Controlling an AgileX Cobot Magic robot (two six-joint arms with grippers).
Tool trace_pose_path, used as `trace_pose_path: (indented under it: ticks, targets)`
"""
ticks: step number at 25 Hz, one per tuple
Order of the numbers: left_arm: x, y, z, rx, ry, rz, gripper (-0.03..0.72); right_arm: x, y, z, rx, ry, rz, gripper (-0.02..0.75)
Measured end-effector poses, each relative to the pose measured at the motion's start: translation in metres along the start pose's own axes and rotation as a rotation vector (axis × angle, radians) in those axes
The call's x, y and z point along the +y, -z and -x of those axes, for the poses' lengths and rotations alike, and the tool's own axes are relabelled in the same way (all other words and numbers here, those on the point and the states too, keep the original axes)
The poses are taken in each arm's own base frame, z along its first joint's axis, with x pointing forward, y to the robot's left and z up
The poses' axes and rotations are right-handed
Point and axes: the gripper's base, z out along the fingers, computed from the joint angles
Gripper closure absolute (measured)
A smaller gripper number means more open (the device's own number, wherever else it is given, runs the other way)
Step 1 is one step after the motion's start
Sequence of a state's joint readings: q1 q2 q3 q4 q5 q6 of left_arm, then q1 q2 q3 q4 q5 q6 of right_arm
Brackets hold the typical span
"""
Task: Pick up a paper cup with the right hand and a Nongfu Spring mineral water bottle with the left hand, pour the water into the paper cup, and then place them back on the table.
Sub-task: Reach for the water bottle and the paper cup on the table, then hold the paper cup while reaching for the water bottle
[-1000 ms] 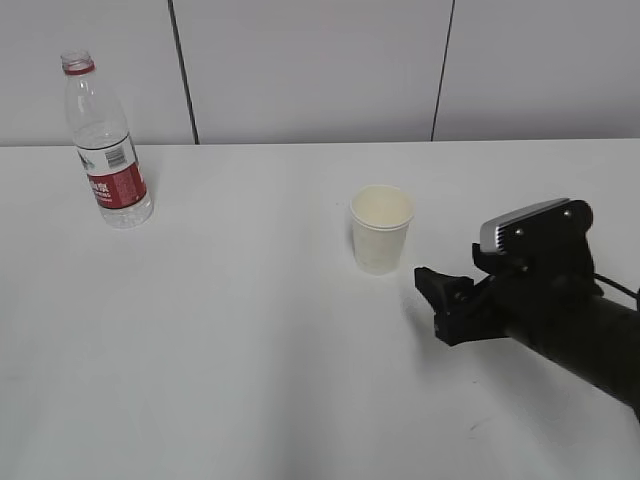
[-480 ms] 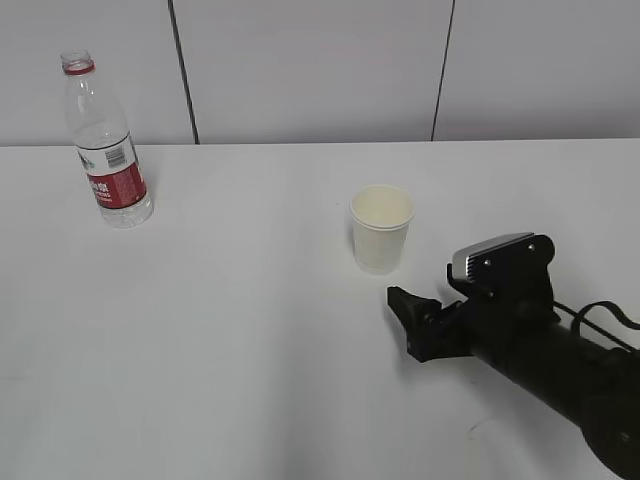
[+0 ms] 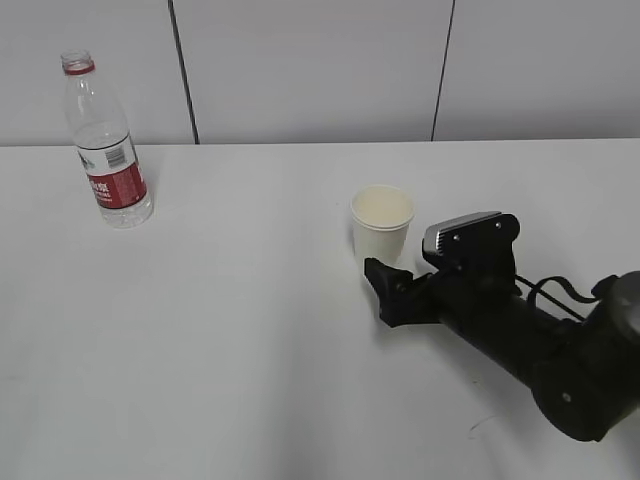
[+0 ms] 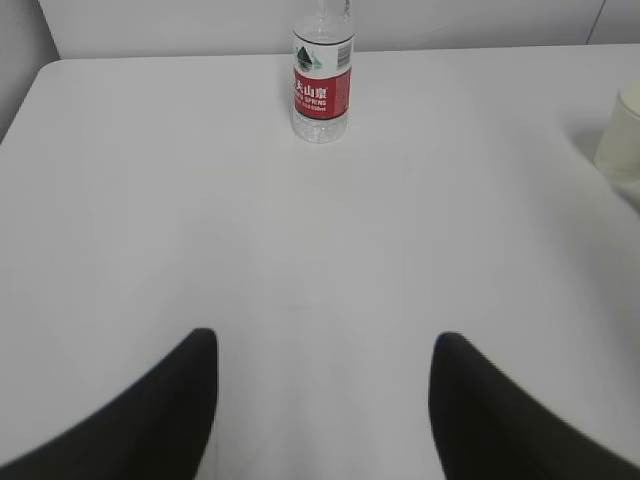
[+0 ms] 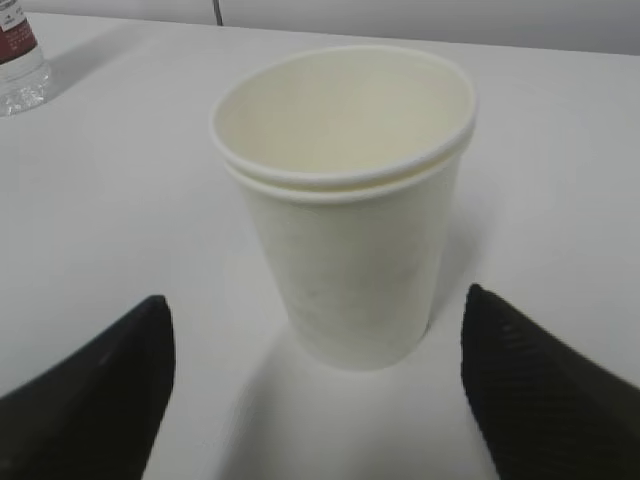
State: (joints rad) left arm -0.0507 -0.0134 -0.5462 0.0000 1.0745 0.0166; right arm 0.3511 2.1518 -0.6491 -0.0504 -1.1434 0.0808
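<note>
We found the paper cup (image 5: 345, 205) standing upright on the table (image 3: 250, 330), straight ahead of the right hand (image 5: 315, 395), its axis vertical, centred between the two spread fingers (image 5: 95, 385) and not yet touched. We judged a short push forward would bracket it. The left hand (image 4: 320, 400), fingers also apart and empty, faced the Nongfu Spring mineral water bottle (image 4: 322, 85), upright and well ahead of it.

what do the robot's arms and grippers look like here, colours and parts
Only the right arm shows from outside: a thick, rounded matte black body, a grey rectangular plate with small screws on top, and a thin black cable looping behind. Its gripper is black and pointed. In both wrist views the fingertips are dark, tapered shapes.
</note>
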Motion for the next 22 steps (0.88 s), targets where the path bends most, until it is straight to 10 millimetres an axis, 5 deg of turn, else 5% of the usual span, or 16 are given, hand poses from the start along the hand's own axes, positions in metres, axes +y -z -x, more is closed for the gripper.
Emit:
trace_pose_path:
  ticks: [22]
  targets:
    - [0.000,0.000,0.000,0.000,0.000,0.000,0.284,-0.004,-0.060,0.009,-0.128,-0.016,-0.006,0.067]
